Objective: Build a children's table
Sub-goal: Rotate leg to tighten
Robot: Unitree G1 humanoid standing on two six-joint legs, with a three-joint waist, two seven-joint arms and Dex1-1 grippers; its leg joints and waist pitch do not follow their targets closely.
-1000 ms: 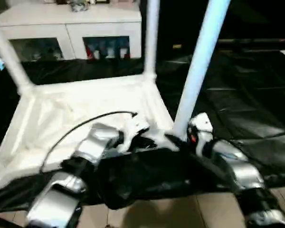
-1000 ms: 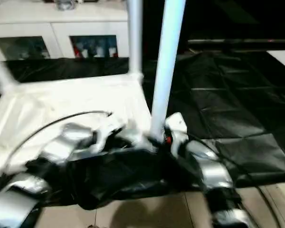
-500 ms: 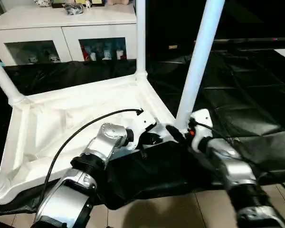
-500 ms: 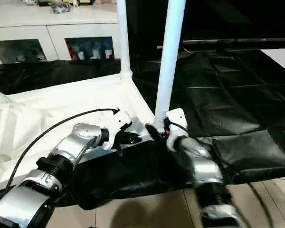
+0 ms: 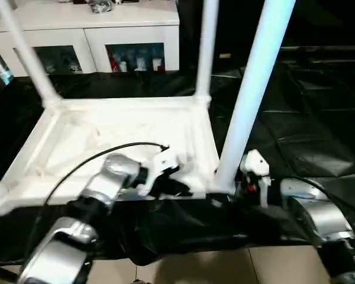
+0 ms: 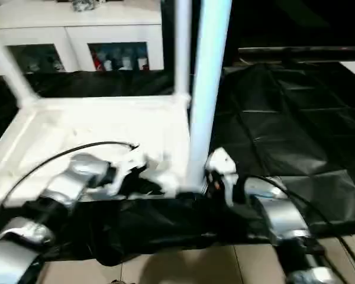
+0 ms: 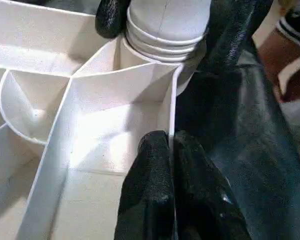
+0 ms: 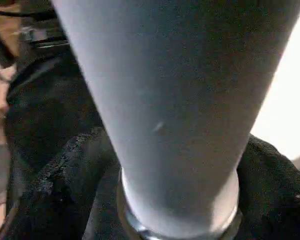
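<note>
The tabletop lay upside down on black sheeting — ribs up, with 3 legs standing in its corner sockets. The left claw was clenched on the thin near rim wall beside the near right socket. The right claw gripped the nearest leg at its base, black fingers on both sides.

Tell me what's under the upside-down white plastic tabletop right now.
The upside-down white plastic tabletop lies on a black plastic sheet, which spreads past it on the far and right sides and hangs over the near edge above tan floor tiles. Whatever supports the sheet is covered.
</note>
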